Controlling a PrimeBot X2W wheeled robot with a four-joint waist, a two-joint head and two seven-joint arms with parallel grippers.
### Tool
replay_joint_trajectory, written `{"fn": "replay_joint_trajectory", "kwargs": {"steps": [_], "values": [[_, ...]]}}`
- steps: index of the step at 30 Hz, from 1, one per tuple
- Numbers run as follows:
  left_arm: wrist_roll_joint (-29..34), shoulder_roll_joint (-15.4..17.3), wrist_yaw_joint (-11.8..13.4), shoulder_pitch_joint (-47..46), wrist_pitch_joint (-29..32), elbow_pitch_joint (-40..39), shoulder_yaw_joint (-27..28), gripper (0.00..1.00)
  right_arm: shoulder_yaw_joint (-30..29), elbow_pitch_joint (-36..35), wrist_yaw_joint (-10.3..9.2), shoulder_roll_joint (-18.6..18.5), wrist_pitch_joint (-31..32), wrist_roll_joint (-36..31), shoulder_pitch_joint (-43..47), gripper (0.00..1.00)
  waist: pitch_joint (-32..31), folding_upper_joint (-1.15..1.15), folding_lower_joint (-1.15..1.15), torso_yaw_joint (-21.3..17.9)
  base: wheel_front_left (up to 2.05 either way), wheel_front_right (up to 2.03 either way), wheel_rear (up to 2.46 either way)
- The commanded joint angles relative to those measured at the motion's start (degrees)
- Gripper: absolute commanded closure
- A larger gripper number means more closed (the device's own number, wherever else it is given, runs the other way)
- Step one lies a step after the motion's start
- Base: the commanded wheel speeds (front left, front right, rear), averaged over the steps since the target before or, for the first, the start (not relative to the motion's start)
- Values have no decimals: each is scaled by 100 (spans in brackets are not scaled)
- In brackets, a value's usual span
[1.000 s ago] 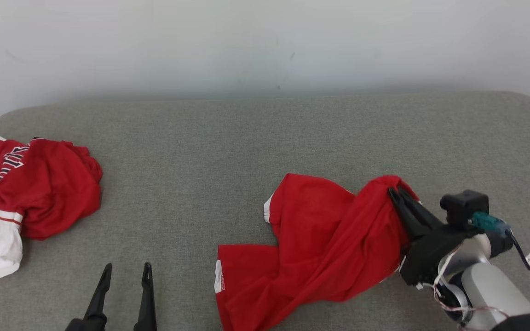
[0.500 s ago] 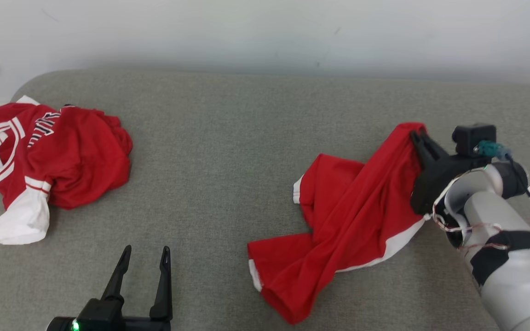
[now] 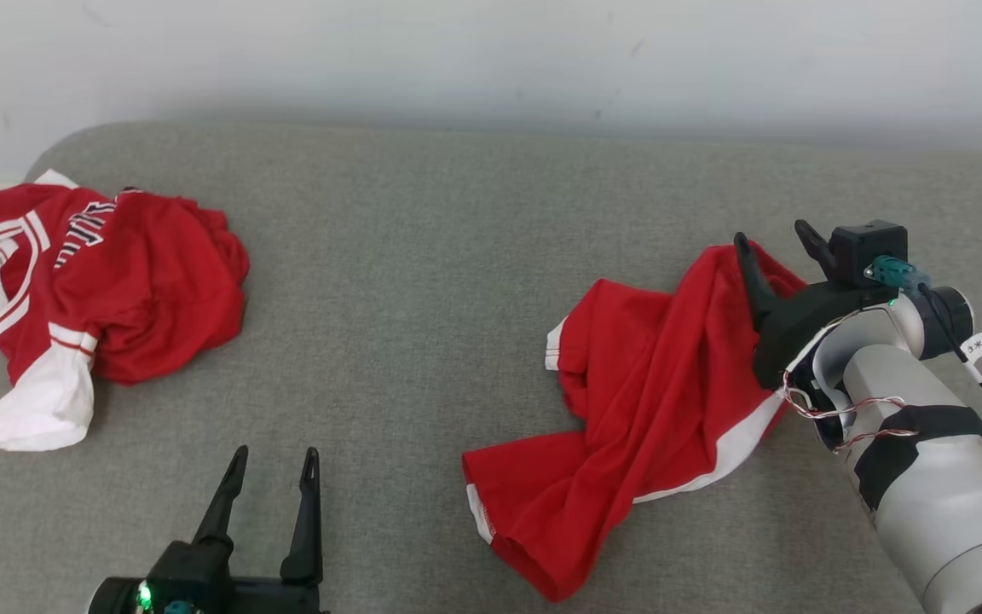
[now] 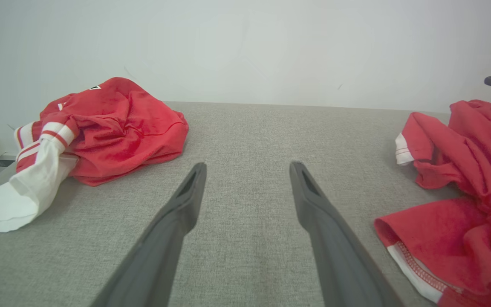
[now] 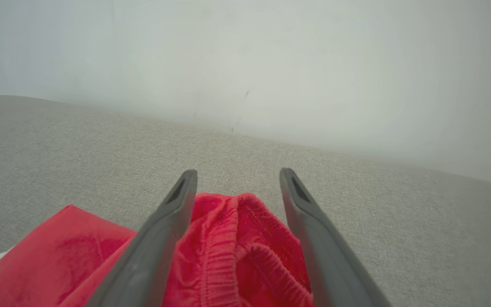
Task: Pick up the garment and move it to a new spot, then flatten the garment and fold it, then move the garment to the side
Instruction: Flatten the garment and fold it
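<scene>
1. Head view: right gripper point(image 3: 771, 234) gapes wide, garment point(image 3: 653, 384) crumpled at three o'clock, waistband between the fingers.
2. Risk: loose cloth snags a finger on retreat.
3. Left gripper point(image 3: 276, 452) wide, empty, seven o'clock.

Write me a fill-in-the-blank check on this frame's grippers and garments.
1. The right gripper is ___, its fingers astride the waistband of the red garment.
2. The left gripper is open and holds ___.
3. The jersey at the left end of the grey cushion has a ___ sleeve.
Missing words: open; nothing; white.
</scene>
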Motion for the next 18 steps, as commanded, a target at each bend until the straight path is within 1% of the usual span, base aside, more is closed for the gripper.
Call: {"fn": "replay_joint_trajectory", "kwargs": {"steps": [1,6,11,12,13,18], "values": [[-47,-8,17,66,-19,6,36,0,34,-41,-13,-4,-55,54,38,0,-141,-1,0,-137,0,0,0],[-3,-3,34,243,-19,-51,166,0,200,-446,-14,-132,-127,255,296,0,-357,-1,0,-376,0,0,0],[36,13,37,423,-19,-144,282,0,105,-1537,-13,-397,-131,465,816,0,-471,-1,0,-636,0,0,0],[61,7,59,487,-19,-201,286,0,0,-2009,-13,-484,-127,496,1100,0,-509,-1,0,-726,0,0,0],[62,6,80,524,-19,-222,279,0,-67,-2217,-13,-528,-126,506,1254,0,-531,-1,0,-763,0,0,0],[39,4,76,601,-19,-254,319,0,-423,-3254,-14,-618,-127,480,2083,0,-580,-1,0,-941,0,0,0]]}}
